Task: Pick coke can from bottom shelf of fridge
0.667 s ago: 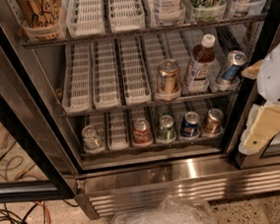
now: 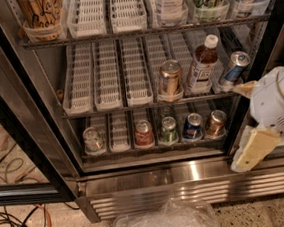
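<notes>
Seeing the gripper (image 2: 237,128) nudged slightly down and left since a moment ago, jaws wide and empty, by the right frame of the fridge (image 2: 188,174). Not picked anything yet; still gotta reach across the bottom shelf (image 2: 120,132) to the coke can (image 2: 144,133), upright mid-row, green can (image 2: 169,130) just beside it

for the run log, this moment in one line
tool: open, at fridge right edge | coke can: upright on bottom shelf, untouched | grasp: not yet
</notes>
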Motion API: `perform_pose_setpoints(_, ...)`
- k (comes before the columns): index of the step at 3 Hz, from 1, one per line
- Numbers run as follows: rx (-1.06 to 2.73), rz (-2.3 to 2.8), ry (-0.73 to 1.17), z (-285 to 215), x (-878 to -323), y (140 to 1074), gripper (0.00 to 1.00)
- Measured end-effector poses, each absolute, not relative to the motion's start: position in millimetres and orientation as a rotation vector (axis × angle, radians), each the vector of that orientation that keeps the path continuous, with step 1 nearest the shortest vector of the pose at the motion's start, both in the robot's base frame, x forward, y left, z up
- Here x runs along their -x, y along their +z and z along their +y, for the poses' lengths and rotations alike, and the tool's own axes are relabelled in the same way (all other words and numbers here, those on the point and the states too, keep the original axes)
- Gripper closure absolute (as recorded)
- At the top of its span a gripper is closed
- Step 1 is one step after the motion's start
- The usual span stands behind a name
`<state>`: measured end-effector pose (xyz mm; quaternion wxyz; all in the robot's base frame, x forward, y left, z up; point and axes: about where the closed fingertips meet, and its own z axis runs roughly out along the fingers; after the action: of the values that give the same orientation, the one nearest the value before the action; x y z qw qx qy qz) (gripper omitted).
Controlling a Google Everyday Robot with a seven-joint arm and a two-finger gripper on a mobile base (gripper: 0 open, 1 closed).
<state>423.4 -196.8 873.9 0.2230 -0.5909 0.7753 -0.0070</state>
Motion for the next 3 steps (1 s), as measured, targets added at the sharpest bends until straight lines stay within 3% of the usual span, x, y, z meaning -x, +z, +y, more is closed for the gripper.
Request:
perform_pose_setpoints(2, 1.738, 1.957, 0.017, -134.8, -418.2, 812.9, 0.0)
perform_pose_setpoints(3, 1.738, 1.957, 0.017, -134.7, -418.2, 812.9, 0.0)
